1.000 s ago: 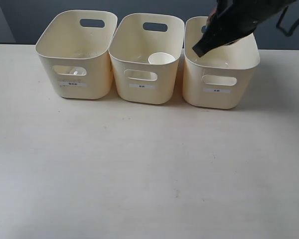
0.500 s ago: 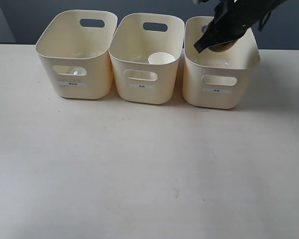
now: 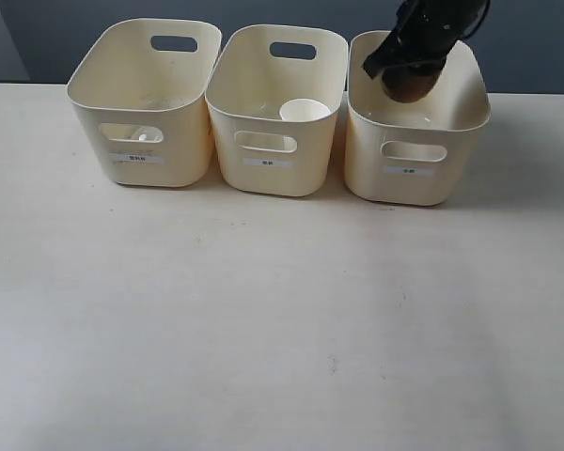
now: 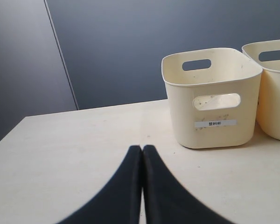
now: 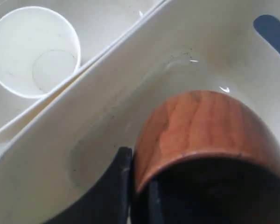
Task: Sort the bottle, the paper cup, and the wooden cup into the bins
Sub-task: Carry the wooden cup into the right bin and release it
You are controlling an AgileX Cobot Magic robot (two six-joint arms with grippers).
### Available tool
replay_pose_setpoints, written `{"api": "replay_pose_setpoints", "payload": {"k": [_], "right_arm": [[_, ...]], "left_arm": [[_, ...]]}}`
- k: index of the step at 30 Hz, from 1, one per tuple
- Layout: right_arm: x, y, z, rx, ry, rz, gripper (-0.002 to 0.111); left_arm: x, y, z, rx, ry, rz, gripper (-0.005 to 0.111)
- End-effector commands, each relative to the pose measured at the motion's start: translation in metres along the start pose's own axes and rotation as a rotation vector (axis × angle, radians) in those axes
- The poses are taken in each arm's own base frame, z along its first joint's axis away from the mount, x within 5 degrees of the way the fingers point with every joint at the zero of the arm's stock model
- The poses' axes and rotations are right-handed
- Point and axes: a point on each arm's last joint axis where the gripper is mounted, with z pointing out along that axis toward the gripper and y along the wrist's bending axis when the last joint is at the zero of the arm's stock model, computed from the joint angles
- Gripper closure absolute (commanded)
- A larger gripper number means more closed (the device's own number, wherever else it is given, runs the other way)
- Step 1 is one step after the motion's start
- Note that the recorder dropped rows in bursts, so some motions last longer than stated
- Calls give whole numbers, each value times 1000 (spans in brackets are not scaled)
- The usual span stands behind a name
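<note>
My right gripper point(image 3: 393, 69) is shut on the rim of the wooden cup point(image 3: 413, 86), one finger outside and one inside. The reddish-brown cup point(image 5: 203, 126) hangs tilted just inside the top of the right bin point(image 3: 409, 191), over its bare floor point(image 5: 107, 140). The white paper cup point(image 3: 305, 110) stands in the middle bin point(image 3: 263, 180) and also shows in the right wrist view point(image 5: 35, 51). The bottle is mostly hidden in the left bin point(image 3: 183, 141); a white bit point(image 3: 143, 137) shows through the cut-out. My left gripper point(image 4: 142, 148) is shut and empty above the table.
The three bins stand side by side at the table's far edge, almost touching. In the left wrist view the left bin point(image 4: 186, 116) stands ahead of the left gripper, with the middle bin's point(image 4: 275, 112) wall beside it. A dark wall rises behind the table.
The right arm has swung upright and come down over the right bin. The wooden cup, partly hidden a second ago, now hangs in view inside the bin's rim.
</note>
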Motion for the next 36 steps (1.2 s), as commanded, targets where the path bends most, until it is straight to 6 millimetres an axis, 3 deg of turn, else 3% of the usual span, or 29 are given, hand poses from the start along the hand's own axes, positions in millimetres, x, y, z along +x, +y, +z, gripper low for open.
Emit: {"api": "replay_pose_setpoints", "payload": {"k": [1, 13, 21, 23, 27, 30, 36], "right_arm": [[-5, -8, 16, -38, 49, 0, 109], [-3, -18, 60, -41, 108, -8, 109], [0, -18, 68, -40, 127, 18, 108], [0, -18, 68, -40, 127, 18, 102], [0, -18, 68, -38, 128, 35, 74], [0, -18, 68, -39, 127, 44, 61], [-1, -17, 67, -52, 117, 52, 59]], "left_arm": [[0, 0, 0, -1, -8, -1, 107], [0, 0, 0, -1, -8, -1, 107], [0, 0, 0, -1, -8, -1, 107], [0, 0, 0, -1, -8, -1, 107], [0, 0, 0, -1, -8, -1, 107], [0, 0, 0, -1, -8, -1, 107], [0, 0, 0, -1, -8, -1, 107]]}}
